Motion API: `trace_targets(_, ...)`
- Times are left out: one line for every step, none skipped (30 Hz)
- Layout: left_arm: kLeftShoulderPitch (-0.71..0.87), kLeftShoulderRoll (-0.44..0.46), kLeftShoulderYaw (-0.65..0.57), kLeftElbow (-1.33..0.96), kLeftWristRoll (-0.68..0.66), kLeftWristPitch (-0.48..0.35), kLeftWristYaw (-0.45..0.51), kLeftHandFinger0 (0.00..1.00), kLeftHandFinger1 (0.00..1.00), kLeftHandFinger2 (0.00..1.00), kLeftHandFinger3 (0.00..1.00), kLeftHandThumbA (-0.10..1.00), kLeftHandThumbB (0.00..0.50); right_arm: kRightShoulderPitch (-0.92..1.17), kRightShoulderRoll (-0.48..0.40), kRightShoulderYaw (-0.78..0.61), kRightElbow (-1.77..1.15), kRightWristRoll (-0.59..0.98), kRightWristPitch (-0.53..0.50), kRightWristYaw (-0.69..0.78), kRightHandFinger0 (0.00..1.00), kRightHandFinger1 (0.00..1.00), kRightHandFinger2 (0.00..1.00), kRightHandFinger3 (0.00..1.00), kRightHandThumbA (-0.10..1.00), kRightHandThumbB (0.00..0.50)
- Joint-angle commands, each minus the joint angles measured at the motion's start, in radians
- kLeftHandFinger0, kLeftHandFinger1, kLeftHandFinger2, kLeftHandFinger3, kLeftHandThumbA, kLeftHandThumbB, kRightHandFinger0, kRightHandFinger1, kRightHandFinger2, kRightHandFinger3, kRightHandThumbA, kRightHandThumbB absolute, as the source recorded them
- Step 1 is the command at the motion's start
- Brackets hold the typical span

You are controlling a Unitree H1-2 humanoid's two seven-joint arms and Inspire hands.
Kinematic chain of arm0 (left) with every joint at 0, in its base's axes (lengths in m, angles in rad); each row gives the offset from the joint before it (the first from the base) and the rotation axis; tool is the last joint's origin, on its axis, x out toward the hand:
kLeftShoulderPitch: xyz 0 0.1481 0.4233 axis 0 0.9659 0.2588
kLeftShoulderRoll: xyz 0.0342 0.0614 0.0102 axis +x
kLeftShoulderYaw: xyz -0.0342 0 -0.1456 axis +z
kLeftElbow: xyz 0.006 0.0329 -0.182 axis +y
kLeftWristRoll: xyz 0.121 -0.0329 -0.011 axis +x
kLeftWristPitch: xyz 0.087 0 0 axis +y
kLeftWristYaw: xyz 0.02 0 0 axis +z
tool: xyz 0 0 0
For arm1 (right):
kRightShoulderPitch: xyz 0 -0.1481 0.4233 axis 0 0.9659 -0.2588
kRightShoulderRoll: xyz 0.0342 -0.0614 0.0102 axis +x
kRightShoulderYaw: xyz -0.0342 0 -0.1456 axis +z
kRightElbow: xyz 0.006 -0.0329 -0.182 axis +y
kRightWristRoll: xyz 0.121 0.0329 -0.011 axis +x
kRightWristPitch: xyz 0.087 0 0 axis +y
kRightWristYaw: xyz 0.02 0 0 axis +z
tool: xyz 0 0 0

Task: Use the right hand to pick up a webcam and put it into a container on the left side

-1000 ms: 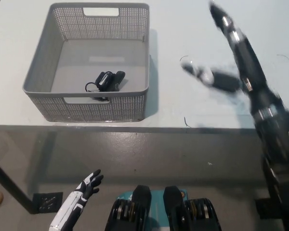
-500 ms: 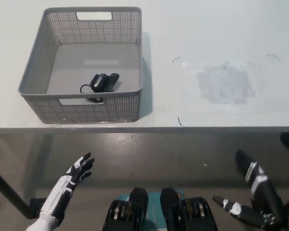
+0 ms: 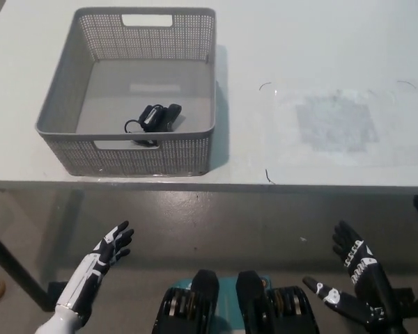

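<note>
A small black webcam point(image 3: 155, 117) with its cable lies on the floor of the grey perforated basket point(image 3: 63, 97) at the table's left. My black right hand point(image 3: 354, 282) hangs below the table's front edge at the lower right, open, fingers spread, holding nothing. My white left hand point(image 3: 101, 262) rests open at the lower left, also below the table edge. Both hands are far from the basket.
The white table point(image 3: 320, 49) carries a faint greyish patch point(image 3: 333, 122) at the right. A dark table leg point(image 3: 10, 268) runs down the lower left. Grey floor lies beneath the table's front edge.
My right arm has dropped from above the table's right side to below its front edge, hand open. The left hand shifted slightly left. The webcam stays in the basket.
</note>
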Motion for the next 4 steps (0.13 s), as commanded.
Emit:
trace_targets(-0.02, 0.01, 0.007, -0.005, -0.006, -0.004, -0.004, 1.0, 1.0, 1.0, 1.0, 1.0, 0.115, -0.028, -0.013, -0.003, 0.009, 0.008, -0.067, 0.019, 1.0, 1.0, 1.0, 1.0, 1.0, 0.083)
trace_targets(-0.022, 0.01, 0.006, 0.0, -0.005, -0.007, -0.006, 1.0, 1.0, 1.0, 1.0, 1.0, 0.113, -0.03, -0.013, -0.003, 0.012, 0.007, -0.068, 0.018, 1.0, 1.0, 1.0, 1.0, 1.0, 0.075)
trace_targets(-0.024, 0.011, 0.004, 0.003, -0.001, -0.009, -0.006, 1.0, 1.0, 1.0, 1.0, 1.0, 0.121, -0.033, -0.013, -0.003, 0.015, 0.009, -0.068, 0.018, 1.0, 1.0, 1.0, 1.0, 1.0, 0.068)
trace_targets(-0.024, 0.011, 0.004, 0.003, -0.001, -0.009, -0.006, 1.0, 1.0, 1.0, 1.0, 1.0, 0.121, -0.033, -0.013, -0.003, 0.015, 0.009, -0.068, 0.018, 1.0, 1.0, 1.0, 1.0, 1.0, 0.068)
